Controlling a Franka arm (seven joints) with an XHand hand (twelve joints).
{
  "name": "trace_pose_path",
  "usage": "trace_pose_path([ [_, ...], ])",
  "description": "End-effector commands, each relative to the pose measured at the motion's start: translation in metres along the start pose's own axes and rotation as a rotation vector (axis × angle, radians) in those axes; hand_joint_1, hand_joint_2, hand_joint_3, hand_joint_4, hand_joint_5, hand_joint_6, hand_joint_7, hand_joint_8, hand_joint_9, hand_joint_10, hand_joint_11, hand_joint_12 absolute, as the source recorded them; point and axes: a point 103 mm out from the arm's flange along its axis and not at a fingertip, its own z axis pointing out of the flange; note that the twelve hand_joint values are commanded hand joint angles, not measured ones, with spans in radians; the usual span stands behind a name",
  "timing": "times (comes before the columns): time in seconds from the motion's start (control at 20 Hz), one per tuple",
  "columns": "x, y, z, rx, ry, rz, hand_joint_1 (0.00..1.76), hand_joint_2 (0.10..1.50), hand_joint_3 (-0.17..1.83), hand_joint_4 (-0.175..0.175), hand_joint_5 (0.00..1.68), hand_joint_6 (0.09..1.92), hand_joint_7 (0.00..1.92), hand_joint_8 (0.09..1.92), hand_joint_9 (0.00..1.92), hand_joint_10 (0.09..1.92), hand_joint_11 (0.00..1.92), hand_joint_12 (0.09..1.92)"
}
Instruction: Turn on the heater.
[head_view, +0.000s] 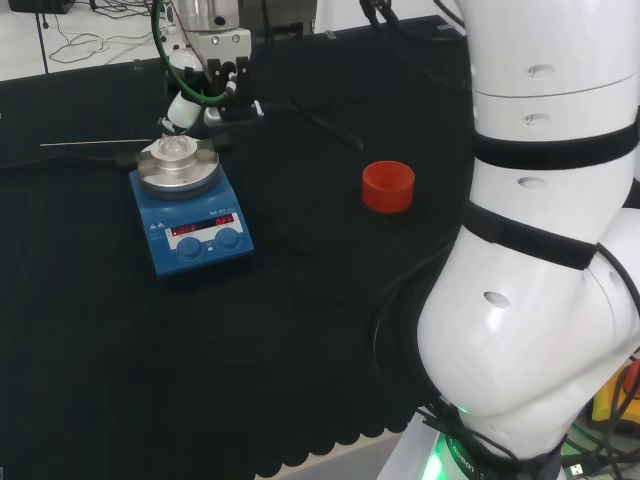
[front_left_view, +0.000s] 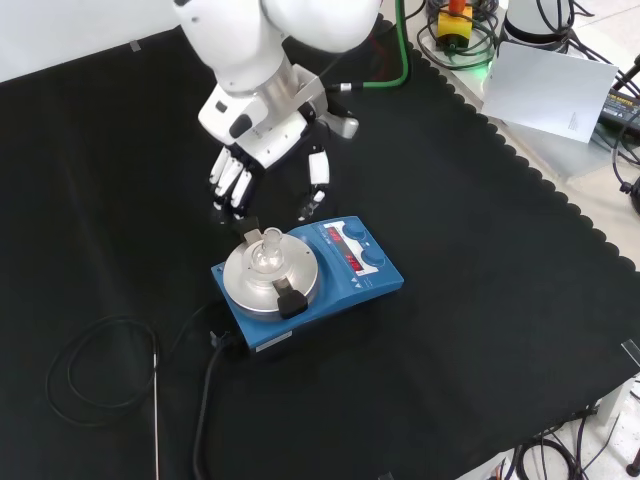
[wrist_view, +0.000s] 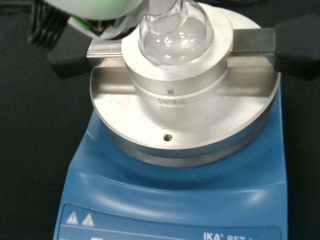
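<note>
The heater (front_left_view: 305, 275), a blue hotplate stirrer with a round metal plate, sits on your black-clothed worktop (front_left_view: 480, 330), left of centre in the head view. Its red display (head_view: 200, 225) is lit above two blue knobs (head_view: 229, 238). A clear round-bottomed flask (wrist_view: 172, 30) rests in the plate's metal holder (wrist_view: 175, 75). Your hand (front_left_view: 265, 165) hangs just behind the heater in the front view, fingers relaxed and pointing down, gripping nothing. A red cup (head_view: 388, 186) stands well apart.
</note>
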Motion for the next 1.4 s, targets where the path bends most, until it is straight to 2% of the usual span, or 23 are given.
trace_pose_path([
  [0.05, -0.006, -0.029, -0.016, -0.037, 0.003, 0.031, 0.86, 0.58, 0.69, -0.060, 0.42, 0.53, 0.27, 0.76, 0.52, 0.71, 0.42, 1.34],
  [0.4, -0.008, -0.073, -0.026, -0.065, 0.029, 0.068, 0.85, 0.59, 0.69, -0.057, 0.41, 0.51, 0.29, 0.77, 0.53, 0.72, 0.41, 1.34],
  [0.55, -0.006, -0.094, -0.023, -0.066, 0.039, 0.089, 0.85, 0.60, 0.68, -0.056, 0.41, 0.48, 0.40, 0.77, 0.63, 0.69, 0.43, 1.33],
  [0.65, -0.005, -0.108, -0.019, -0.063, 0.040, 0.102, 0.88, 0.61, 0.68, -0.059, 0.42, 0.47, 0.54, 0.77, 0.76, 0.66, 0.51, 1.31],
  [0.9, 0.002, -0.129, -0.010, -0.043, 0.032, 0.120, 0.91, 0.62, 0.71, -0.066, 0.44, 0.46, 0.76, 0.80, 1.00, 0.62, 0.64, 1.26],
  [1.2, 0.011, -0.147, 0.002, -0.022, 0.013, 0.121, 0.93, 0.62, 0.72, -0.073, 0.45, 0.47, 0.96, 0.88, 1.15, 0.64, 0.71, 1.25],
  [1.4, 0.019, -0.155, 0.010, 0.019, -0.002, 0.113, 0.94, 0.62, 0.73, -0.080, 0.45, 0.47, 1.06, 0.98, 1.25, 0.70, 0.78, 1.21],
])
